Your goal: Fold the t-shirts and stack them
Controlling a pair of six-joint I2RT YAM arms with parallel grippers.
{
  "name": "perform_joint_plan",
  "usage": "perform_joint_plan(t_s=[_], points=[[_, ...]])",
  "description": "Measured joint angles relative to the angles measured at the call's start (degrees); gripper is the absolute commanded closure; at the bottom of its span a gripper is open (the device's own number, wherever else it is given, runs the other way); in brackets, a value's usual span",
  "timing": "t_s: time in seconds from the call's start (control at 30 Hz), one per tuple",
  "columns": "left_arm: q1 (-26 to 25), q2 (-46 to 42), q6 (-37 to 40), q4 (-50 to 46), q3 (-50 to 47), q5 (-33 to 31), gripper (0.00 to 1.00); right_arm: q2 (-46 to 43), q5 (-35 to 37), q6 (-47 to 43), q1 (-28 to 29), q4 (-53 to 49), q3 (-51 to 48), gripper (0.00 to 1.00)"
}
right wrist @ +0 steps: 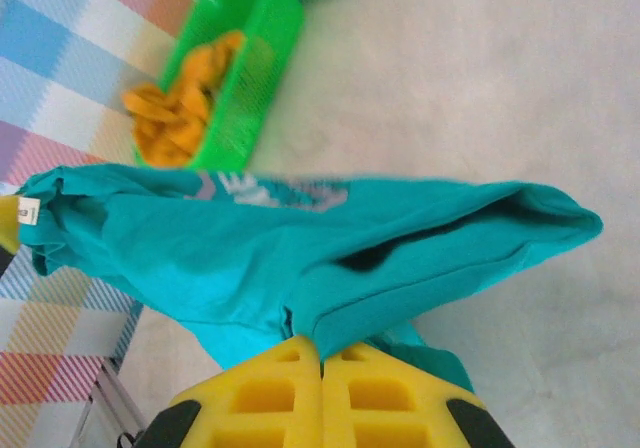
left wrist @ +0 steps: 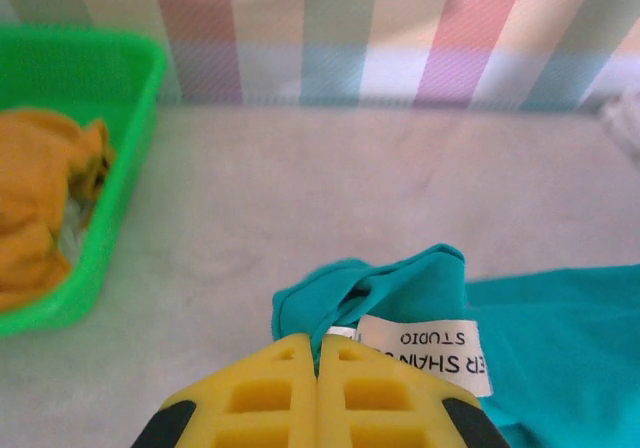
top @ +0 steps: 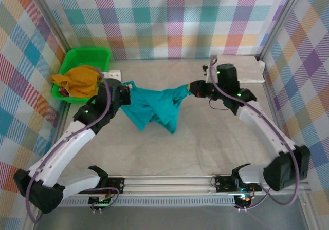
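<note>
- Counting the t-shirts gives two: one teal t-shirt (top: pixel 154 107) and one cream-white t-shirt (top: pixel 250 71).
- The teal t-shirt is strung across the middle of the table (top: pixel 205 148) between the two grippers. It is bunched and sags at its centre. Whether its hanging folds touch the table I cannot tell.
- The cream-white t-shirt lies at the far right corner of the table, behind the right arm and apart from the teal one.
- The left gripper (left wrist: pixel 318 353) has its two yellow fingers pressed together, clenched on a gathered edge of the teal t-shirt.
- One white sewn-in label (left wrist: pixel 425 356) with dark lettering sits just beside that pinch.
- The right gripper (right wrist: pixel 320 353) likewise has its two yellow fingers squeezed together, grasping the opposite edge of the same teal t-shirt. The cloth fans out from the fingertips.
- One strip of silver print (right wrist: pixel 270 193) shows on the teal cloth in the right wrist view, too folded to read.
- One green basket (top: pixel 95 55) stands at the far left corner of the table, near the left gripper.
- One mustard-orange cloth (top: pixel 79 81) is heaped in the basket and spills over its left rim.
- The basket and the teal t-shirt are apart.
</note>
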Motion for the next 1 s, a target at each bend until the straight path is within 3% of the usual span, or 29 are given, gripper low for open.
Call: perform_joint_plan(t_s=[0.23,0.47,0.5,0.57,0.63,0.7,0.77,0.87,1.0], points=[[1.16,-8.92,3.23,-0.98,4.59,-2.10,1.00,-12.24,5.75,-5.22,-2.86,-7.17,5.81,1.00],[3.30,-8.11,2.82,-2.54,2.36,-3.56,0.98,-13.79,10.60,-7.58,-8.15,-11.74,4.59,1.00],[3.78,-7.39,2.60,-2.54,1.36,-3.10,0.86,-13.64,10.80,-7.72,-9.03,-12.24,4.24,1.00],[4.50,-5.62,1.86,-2.43,-0.68,-1.92,0.82,-12.92,10.73,-7.89,-10.40,-12.50,3.63,1.00],[4.85,-3.02,1.68,-1.16,-3.19,-0.61,0.61,-11.69,10.45,-7.87,-10.99,-11.08,2.08,1.00],[5.18,0.26,0.76,0.48,-5.62,0.46,0.59,-10.27,10.10,-7.82,-11.04,-8.92,-0.55,1.00],[5.66,4.31,0.04,1.75,-7.69,1.51,0.50,-8.22,9.64,-7.67,-11.02,-6.84,-3.45,1.00],[6.12,9.14,-2.27,2.71,-10.34,4.17,0.49,-3.21,9.68,-7.65,-11.02,-4.04,-7.43,1.00],[5.16,9.42,-5.90,3.34,-12.85,10.97,0.47,3.04,10.60,-7.65,-11.17,-2.19,-9.97,1.00]])
